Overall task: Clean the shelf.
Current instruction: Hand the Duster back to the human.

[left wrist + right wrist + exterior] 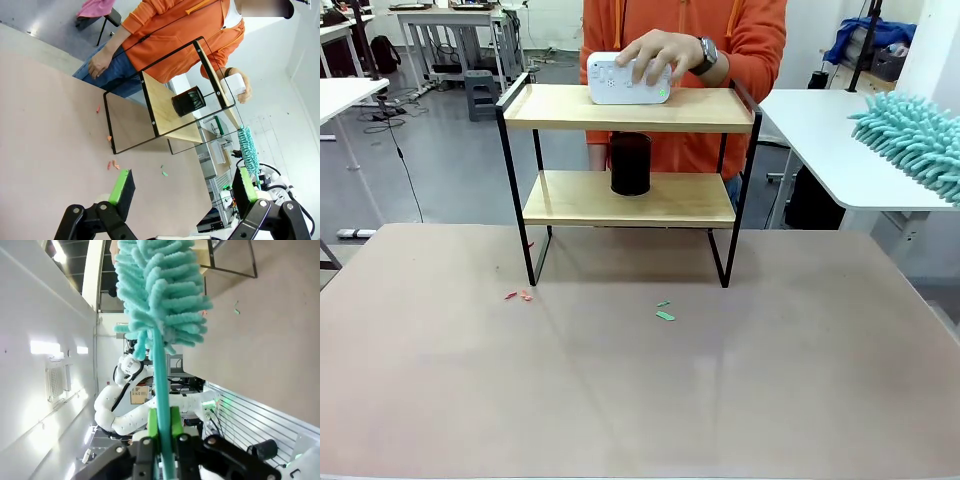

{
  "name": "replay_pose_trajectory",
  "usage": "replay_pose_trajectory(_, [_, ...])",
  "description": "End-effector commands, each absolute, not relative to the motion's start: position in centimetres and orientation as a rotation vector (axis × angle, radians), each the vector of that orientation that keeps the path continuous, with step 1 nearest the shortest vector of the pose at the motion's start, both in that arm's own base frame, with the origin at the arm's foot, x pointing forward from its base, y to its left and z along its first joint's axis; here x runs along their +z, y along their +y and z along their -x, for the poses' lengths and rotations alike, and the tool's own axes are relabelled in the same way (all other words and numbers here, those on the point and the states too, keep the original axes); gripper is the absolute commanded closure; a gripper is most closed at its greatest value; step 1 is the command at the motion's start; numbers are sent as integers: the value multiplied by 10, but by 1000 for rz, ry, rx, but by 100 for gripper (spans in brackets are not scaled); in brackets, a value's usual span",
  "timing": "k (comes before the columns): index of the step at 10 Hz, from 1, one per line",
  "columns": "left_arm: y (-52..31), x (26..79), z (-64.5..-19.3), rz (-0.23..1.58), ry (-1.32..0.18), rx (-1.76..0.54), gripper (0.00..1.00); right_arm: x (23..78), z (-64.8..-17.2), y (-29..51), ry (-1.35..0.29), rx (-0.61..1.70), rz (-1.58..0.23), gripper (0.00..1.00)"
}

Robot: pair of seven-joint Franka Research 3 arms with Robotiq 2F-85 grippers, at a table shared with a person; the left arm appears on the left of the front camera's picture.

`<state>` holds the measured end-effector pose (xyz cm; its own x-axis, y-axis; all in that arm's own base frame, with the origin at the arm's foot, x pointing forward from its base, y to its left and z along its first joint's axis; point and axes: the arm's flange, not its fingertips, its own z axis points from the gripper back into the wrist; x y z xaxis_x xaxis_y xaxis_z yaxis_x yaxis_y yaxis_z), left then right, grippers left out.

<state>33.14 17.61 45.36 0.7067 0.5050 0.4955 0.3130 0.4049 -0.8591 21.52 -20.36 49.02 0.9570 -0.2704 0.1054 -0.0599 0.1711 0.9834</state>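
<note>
shelf (550, 108) carries a white device (620, 82) under a person's hand (660, 55); left end effector (183, 180) spread, right end effector (161, 427) pinches a teal duster (160, 295) right of the shelf.

You've got one shelf (560, 108), one white box (620, 85), one black mesh cup (631, 165), one teal duster (915, 140), two green scraps (665, 316), at least three orange scraps (525, 295).
</note>
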Motion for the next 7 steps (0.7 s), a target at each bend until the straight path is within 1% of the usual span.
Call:
replay_pose_trajectory(1, [174, 453, -332, 1196, -857, 125, 0, 491, -212, -207, -284, -137, -1386, 88])
replay_pose_trajectory(2, [174, 453, -332, 1196, -857, 125, 0, 490, -215, -204, -282, -152, -1396, 88])
replay_pose_trajectory(3, [176, 454, -331, 1185, -826, 140, 0, 496, -206, -223, -308, -128, -1358, 88])
replay_pose_trajectory(4, [148, 496, -350, 1223, -855, -99, 0, 541, -209, -226, -433, 20, -1351, 88])
replay_pose_trajectory(5, [117, 539, -364, 1305, -866, -314, 0, 588, -211, -216, -499, 200, -1331, 88])
replay_pose_trajectory(6, [81, 571, -371, 1304, -837, -495, 0, 627, -209, -190, -513, 385, -1300, 88])
replay_pose_trajectory(7, [47, 591, -376, 1339, -784, -639, 0, 651, -203, -157, -472, 568, -1251, 88])
